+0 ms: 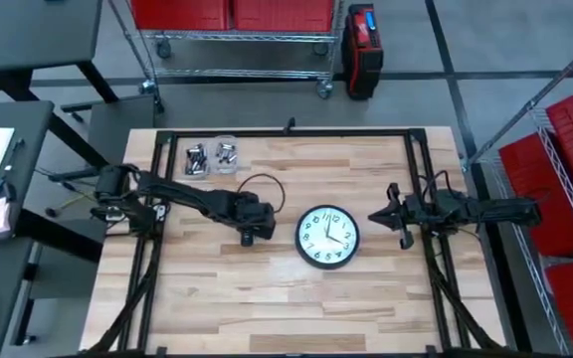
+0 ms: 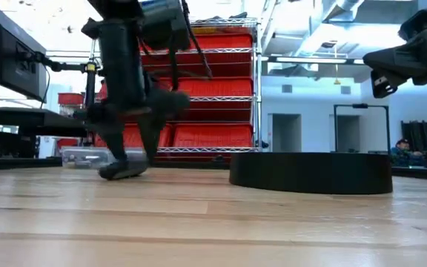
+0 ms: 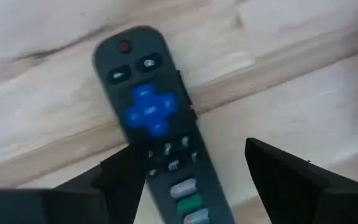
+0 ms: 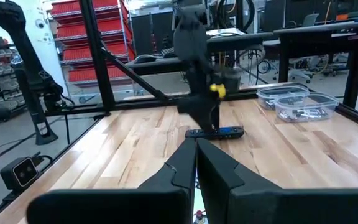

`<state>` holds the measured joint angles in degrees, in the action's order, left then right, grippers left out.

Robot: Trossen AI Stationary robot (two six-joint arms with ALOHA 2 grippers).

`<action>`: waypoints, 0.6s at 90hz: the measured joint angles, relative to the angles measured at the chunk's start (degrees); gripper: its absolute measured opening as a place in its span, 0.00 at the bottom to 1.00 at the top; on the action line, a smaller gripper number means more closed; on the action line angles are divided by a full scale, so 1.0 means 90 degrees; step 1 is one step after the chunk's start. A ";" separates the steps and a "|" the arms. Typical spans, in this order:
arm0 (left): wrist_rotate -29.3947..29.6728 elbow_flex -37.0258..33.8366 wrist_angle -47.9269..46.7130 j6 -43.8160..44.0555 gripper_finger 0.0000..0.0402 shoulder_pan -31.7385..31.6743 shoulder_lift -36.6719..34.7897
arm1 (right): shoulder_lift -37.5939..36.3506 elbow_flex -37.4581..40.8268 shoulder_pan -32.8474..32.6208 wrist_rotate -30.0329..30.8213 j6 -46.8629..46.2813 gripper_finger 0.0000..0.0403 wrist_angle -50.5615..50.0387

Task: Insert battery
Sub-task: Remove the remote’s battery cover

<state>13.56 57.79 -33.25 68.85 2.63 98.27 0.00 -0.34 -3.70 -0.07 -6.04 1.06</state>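
Note:
A black remote (image 3: 157, 118) with a blue pad lies flat on the wooden table, buttons up; it also shows in the right wrist view (image 4: 216, 132). My left gripper (image 3: 190, 148) hangs open just over the remote's lower half, one finger on each long side, left of a round wall clock (image 1: 327, 237) that lies face up. My right gripper (image 1: 386, 214) is shut and raised above the table, right of the clock. Small metal parts lie in two clear tubs (image 1: 212, 157) at the far left. My left gripper comes from above with its fingers astride the remote, across its length. One finger (image 3: 126, 177) sits close against the remote's long side (image 3: 146, 163); I cannot tell whether it touches. The other finger (image 3: 278, 174) stands well clear.
The clock's dark rim (image 2: 310, 172) stands between the two arms. A black frame (image 1: 296, 132) runs along the table's far edge and sides. Bare wood lies toward the near edge (image 1: 286, 318). Red shelving stands beyond the table.

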 joint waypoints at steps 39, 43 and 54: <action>0.0192 0.0026 0.0058 -0.0171 0.54 0.0063 0.0320 | 0.0049 0.0000 0.0000 -0.0004 0.0000 0.02 0.0004; 0.0187 0.0028 0.0073 -0.0174 0.48 0.0063 0.0320 | 0.0050 -0.0001 0.0000 -0.0003 0.0000 0.02 0.0003; 0.0190 0.0031 0.0061 -0.0174 0.37 0.0063 0.0319 | 0.0048 -0.0001 0.0000 -0.0003 0.0000 0.02 0.0000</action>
<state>15.27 58.06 -32.70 67.29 3.20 101.13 0.43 -0.35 -3.70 -0.10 -6.04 1.06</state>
